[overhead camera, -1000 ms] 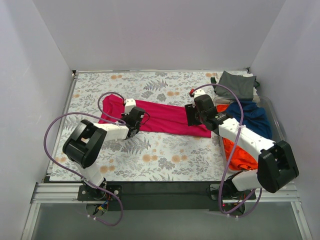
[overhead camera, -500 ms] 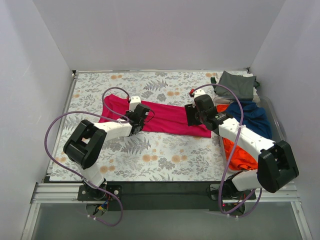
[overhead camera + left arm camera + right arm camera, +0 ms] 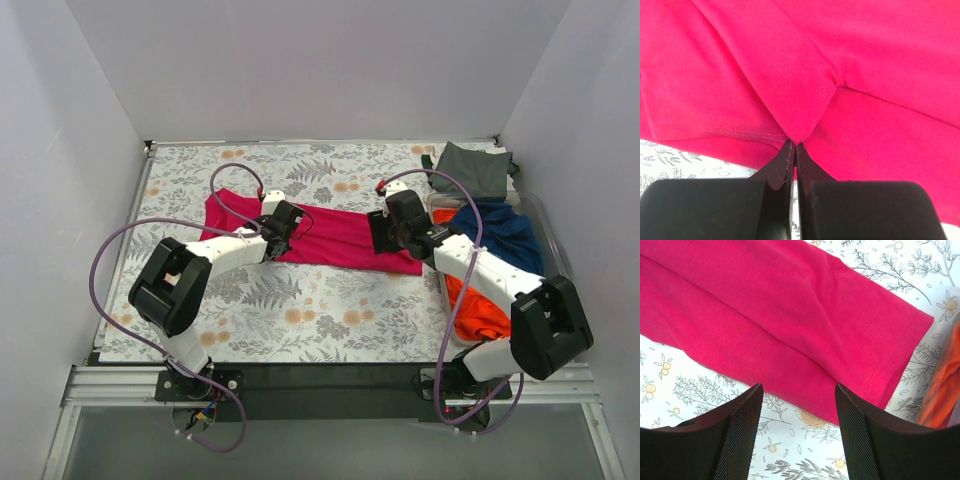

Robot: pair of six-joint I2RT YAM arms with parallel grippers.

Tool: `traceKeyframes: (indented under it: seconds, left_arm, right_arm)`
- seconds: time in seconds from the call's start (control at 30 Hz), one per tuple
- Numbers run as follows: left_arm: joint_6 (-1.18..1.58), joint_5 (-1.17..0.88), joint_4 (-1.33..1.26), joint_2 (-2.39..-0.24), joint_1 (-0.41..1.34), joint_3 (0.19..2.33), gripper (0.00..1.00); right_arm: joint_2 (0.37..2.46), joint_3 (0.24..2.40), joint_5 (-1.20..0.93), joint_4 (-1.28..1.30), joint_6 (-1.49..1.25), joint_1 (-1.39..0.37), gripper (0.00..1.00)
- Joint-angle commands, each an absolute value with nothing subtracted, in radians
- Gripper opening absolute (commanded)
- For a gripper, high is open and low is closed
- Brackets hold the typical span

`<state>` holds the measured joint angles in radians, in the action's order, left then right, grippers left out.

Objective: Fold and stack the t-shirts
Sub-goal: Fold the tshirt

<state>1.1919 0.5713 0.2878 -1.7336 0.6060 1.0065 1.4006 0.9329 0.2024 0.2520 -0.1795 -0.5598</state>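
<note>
Across the middle of the worktop the magenta t-shirt lies as a long band, already narrowed lengthwise, its right hem near the orange t-shirt. The navy t-shirt and grey-green t-shirt are heaped at the far right, well apart from the work.

The left pincer is clenched on a pointed tuck of magenta cloth near the band's left part; from the wrist view it looks like a doubled layer, though I cannot tell how many plies are caught. The right pincer is released, jaws apart and holding nothing, hovering above the right hem.

The step in hand seems to be folding the left end over toward the right. To do it well, lift only enough for the flap to clear the layer beneath, carry it straight along the band so the long edges stay matched, and let the right pincer press the hem so the shirt does not slide on the tablecloth. Let go only once the flap lies flat.
</note>
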Motion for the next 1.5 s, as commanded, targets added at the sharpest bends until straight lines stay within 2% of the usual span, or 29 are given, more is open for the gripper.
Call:
traceKeyframes:
  seconds: [0.0,0.07,0.2,0.23,0.3,0.33,0.37,0.67,0.87,1.2,1.47]
  left_arm:
    - [1.206,0.545,0.393,-1.741,0.611,1.054,0.00]
    - [1.206,0.542,0.405,-1.750,0.611,1.058,0.00]
    - [1.213,0.537,0.422,-1.772,0.611,1.071,0.25]
    - [1.216,0.548,0.423,-1.767,0.611,1.069,0.47]
    - [1.226,0.558,0.422,-1.752,0.611,1.065,0.67]
    - [1.226,0.561,0.422,-1.735,0.611,1.063,0.86]
    - [1.227,0.560,0.419,-1.726,0.611,1.062,0.91]
    - [1.232,0.519,0.286,-1.569,0.585,0.980,0.92]
    - [1.258,0.449,0.141,-1.531,0.453,0.888,0.93]
    - [1.272,0.365,0.006,-1.725,0.319,0.868,0.93]
    - [1.255,0.319,-0.011,-1.888,0.295,1.029,0.94]
  right_arm:
    - [1.413,0.950,0.189,0.222,-0.173,-0.555,0.54]
    - [1.419,0.953,0.186,0.222,-0.173,-0.555,0.54]
    - [1.437,0.960,0.189,0.222,-0.169,-0.557,0.54]
    - [1.440,0.965,0.193,0.222,-0.169,-0.557,0.54]
    - [1.454,0.971,0.205,0.222,-0.167,-0.555,0.54]
    - [1.459,0.980,0.212,0.222,-0.167,-0.552,0.54]
    - [1.477,0.985,0.216,0.222,-0.167,-0.548,0.54]
    - [1.592,1.034,0.222,0.210,-0.166,-0.502,0.54]
    - [1.664,1.028,0.238,0.184,-0.167,-0.480,0.54]
    - [1.723,0.988,0.213,0.170,-0.186,-0.480,0.52]
    - [1.730,0.927,0.135,0.170,-0.213,-0.501,0.51]
